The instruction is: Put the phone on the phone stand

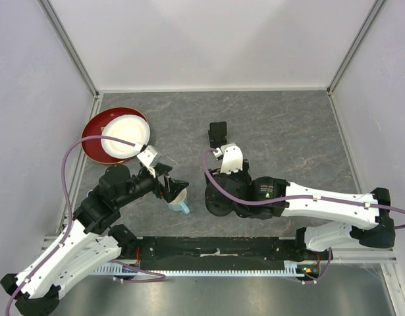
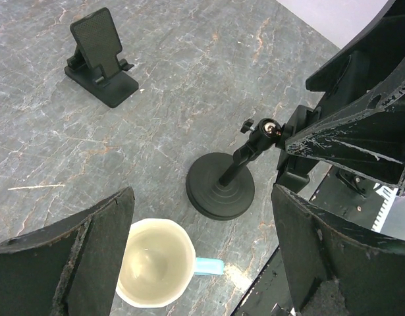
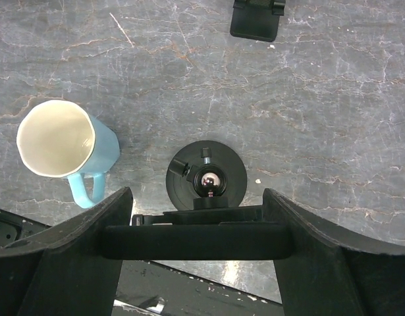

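Note:
My right gripper [image 3: 197, 245] is shut on a black phone [image 3: 197, 239], which I see edge-on as a dark bar across the fingers. It hangs right above a round-based stand [image 3: 182, 181] with a ball head and a clamp bracket, which also shows in the left wrist view [image 2: 220, 191]. A black folding phone stand [image 1: 218, 133] sits further back and also shows in the left wrist view [image 2: 100, 56]. My left gripper [image 2: 202, 263] is open and empty, hovering over a mug [image 2: 156, 263]. In the top view the right wrist [image 1: 223, 184] hides the phone.
A cream-and-blue mug [image 1: 179, 199] stands left of the round stand, under the left fingers. A white plate [image 1: 125, 137] lies on a red plate [image 1: 91, 141] at the far left. A black rail [image 1: 215, 249] runs along the near edge.

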Robot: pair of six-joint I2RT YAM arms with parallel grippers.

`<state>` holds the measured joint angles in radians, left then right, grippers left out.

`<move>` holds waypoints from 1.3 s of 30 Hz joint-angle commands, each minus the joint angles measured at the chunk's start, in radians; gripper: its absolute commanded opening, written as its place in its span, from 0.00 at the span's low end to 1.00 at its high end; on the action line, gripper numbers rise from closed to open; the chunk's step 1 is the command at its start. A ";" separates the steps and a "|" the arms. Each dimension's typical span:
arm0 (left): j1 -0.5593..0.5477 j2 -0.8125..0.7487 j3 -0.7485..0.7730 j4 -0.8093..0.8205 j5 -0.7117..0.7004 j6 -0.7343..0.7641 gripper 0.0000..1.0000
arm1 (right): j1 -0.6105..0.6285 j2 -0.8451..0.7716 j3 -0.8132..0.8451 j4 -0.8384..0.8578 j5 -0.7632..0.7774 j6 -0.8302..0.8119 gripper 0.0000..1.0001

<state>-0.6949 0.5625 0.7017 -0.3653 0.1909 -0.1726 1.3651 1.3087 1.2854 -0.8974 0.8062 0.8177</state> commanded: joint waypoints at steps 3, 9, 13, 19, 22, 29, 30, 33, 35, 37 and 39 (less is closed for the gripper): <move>0.006 -0.006 0.005 0.020 0.019 0.036 0.90 | 0.000 -0.055 0.037 0.011 0.093 0.014 0.00; 0.006 -0.018 0.004 0.014 0.010 0.033 0.90 | -0.032 -0.065 0.060 -0.034 0.192 0.038 0.00; 0.006 -0.019 0.002 0.009 0.016 0.033 0.90 | -0.113 -0.086 0.069 -0.043 0.206 0.015 0.00; 0.006 -0.010 0.004 0.012 0.025 0.035 0.90 | -0.286 -0.107 0.068 0.010 0.217 -0.116 0.00; 0.006 -0.006 0.005 0.015 0.031 0.035 0.90 | -0.431 -0.127 0.037 0.130 0.127 -0.266 0.00; 0.006 0.007 0.005 0.017 0.073 0.033 0.88 | -0.826 -0.111 -0.026 0.442 -0.116 -0.527 0.00; 0.006 0.008 0.007 0.019 0.076 0.033 0.88 | -0.852 -0.098 -0.026 0.475 -0.127 -0.563 0.00; 0.006 0.016 0.005 0.025 0.093 0.031 0.88 | -0.975 -0.026 0.003 0.587 -0.189 -0.652 0.00; 0.006 0.023 0.004 0.025 0.113 0.028 0.87 | -1.076 0.038 0.055 0.644 -0.267 -0.681 0.00; 0.006 0.028 0.002 0.029 0.128 0.028 0.87 | -1.126 0.098 0.103 0.714 -0.350 -0.724 0.00; 0.005 0.040 0.002 0.034 0.150 0.025 0.86 | -1.184 0.147 0.143 0.752 -0.381 -0.761 0.00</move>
<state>-0.6949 0.5861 0.7017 -0.3649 0.2752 -0.1726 0.2680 1.4078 1.2823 -0.4381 0.5274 0.1936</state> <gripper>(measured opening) 0.869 0.829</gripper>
